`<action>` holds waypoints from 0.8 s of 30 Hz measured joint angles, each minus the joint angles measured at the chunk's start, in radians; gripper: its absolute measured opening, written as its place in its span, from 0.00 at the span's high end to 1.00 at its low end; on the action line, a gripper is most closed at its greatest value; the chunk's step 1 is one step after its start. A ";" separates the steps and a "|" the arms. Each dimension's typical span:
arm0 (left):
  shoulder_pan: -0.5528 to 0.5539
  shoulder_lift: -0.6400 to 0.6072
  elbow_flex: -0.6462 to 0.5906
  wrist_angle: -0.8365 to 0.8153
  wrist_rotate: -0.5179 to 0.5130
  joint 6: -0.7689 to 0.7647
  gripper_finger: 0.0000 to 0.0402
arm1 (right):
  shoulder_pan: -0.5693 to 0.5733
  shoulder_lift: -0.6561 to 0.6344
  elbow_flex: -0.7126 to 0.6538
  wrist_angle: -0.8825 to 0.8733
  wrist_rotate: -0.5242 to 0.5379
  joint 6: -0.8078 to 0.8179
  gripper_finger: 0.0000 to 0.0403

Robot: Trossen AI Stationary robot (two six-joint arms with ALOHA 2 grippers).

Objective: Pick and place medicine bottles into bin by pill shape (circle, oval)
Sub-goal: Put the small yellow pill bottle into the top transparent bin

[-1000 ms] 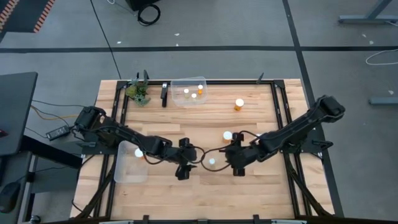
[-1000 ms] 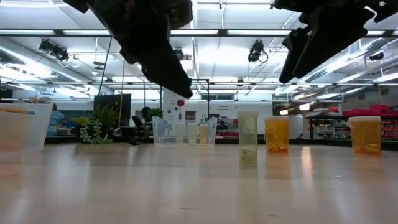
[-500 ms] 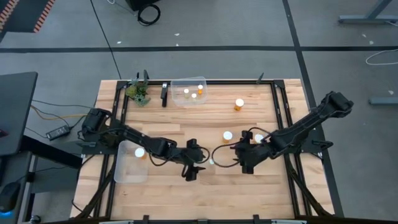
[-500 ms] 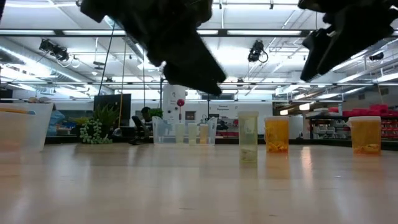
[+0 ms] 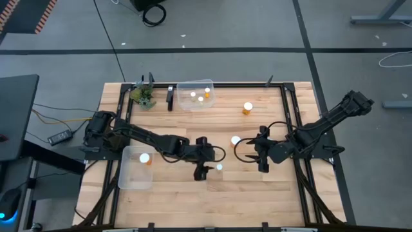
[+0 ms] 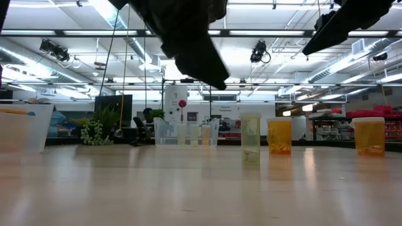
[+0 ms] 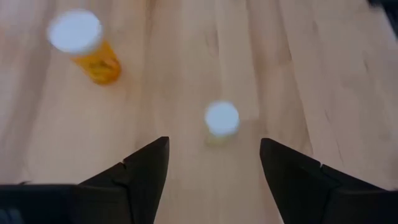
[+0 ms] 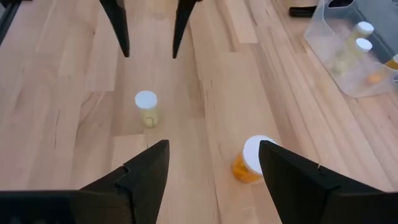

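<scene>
The left arm [image 5: 145,136] is extended from the left edge of the table toward the middle, its links lying low and nearly in line. The left gripper [image 5: 201,173] is carried at the end of this arm, pointed down and to the right, and its two fingers [image 7: 140,174] are held wide apart with nothing between them. The right arm [image 5: 328,122] is reached in from the right edge, bent at the elbow. The right gripper [image 5: 262,166] is positioned right of centre, well apart from the left gripper, with its fingers [image 8: 146,171] likewise spread and nothing gripped.
</scene>
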 joint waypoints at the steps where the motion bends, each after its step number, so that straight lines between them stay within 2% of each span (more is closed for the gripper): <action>1: 0.003 0.000 0.002 -0.023 0.012 0.015 0.35 | 0.000 0.000 0.000 0.000 0.000 0.000 0.37; 7: 0.011 0.000 0.046 -0.214 0.045 0.019 0.34 | 0.018 -0.001 0.000 -0.015 -0.002 0.022 0.37; 16: 0.021 0.017 0.048 -0.141 0.041 -0.058 0.34 | -0.028 -0.013 0.000 -0.078 0.051 -0.118 0.37; 24: 0.030 0.085 0.091 -0.065 0.055 -0.002 0.34 | -0.120 -0.063 -0.040 -0.052 0.043 -0.251 0.37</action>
